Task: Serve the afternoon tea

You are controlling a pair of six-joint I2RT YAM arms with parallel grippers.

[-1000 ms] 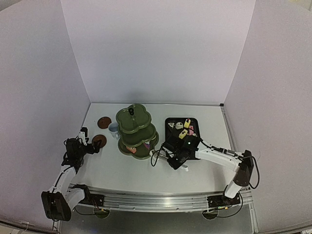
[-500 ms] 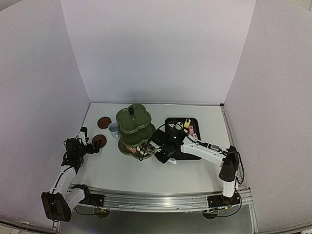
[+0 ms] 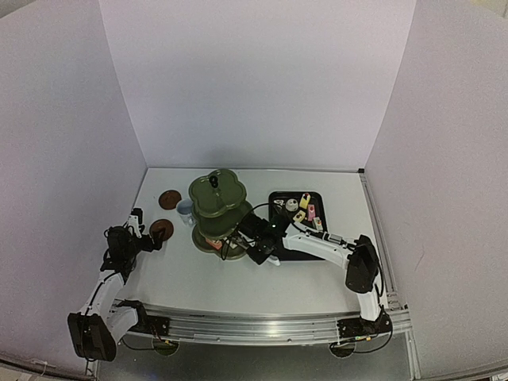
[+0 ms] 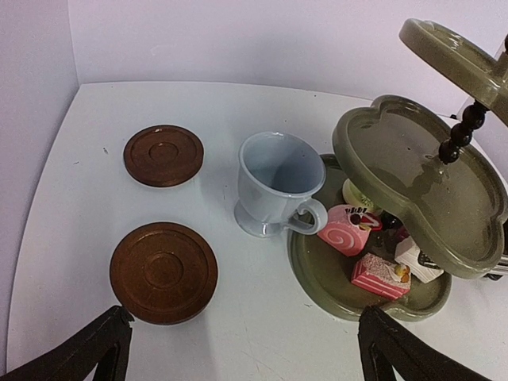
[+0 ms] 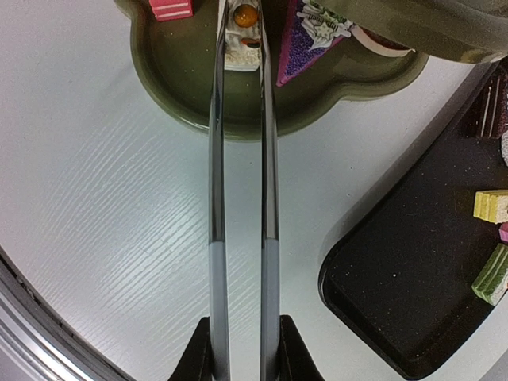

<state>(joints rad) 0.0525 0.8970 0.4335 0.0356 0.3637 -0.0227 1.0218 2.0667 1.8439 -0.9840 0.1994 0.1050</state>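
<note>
Right wrist: right jaws squeeze metal tongs (image 5: 216, 159) nipping a white cake (image 5: 242, 36) on the stand (image 5: 182, 95); left jaws gape empty.

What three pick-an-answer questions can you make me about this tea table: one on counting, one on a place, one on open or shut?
1. How many brown coasters are there? A) one B) four C) two
2. Where is the blue cup? A) on a coaster B) on the table beside the green stand C) on the stand's top tier
3. How is the left gripper? A) open, holding nothing B) shut on the cup C) shut on a coaster
Answers: 1 C, two lie on the table; 2 B, its foot rests on bare table; 3 A, its fingers stand wide apart, nothing between.
</note>
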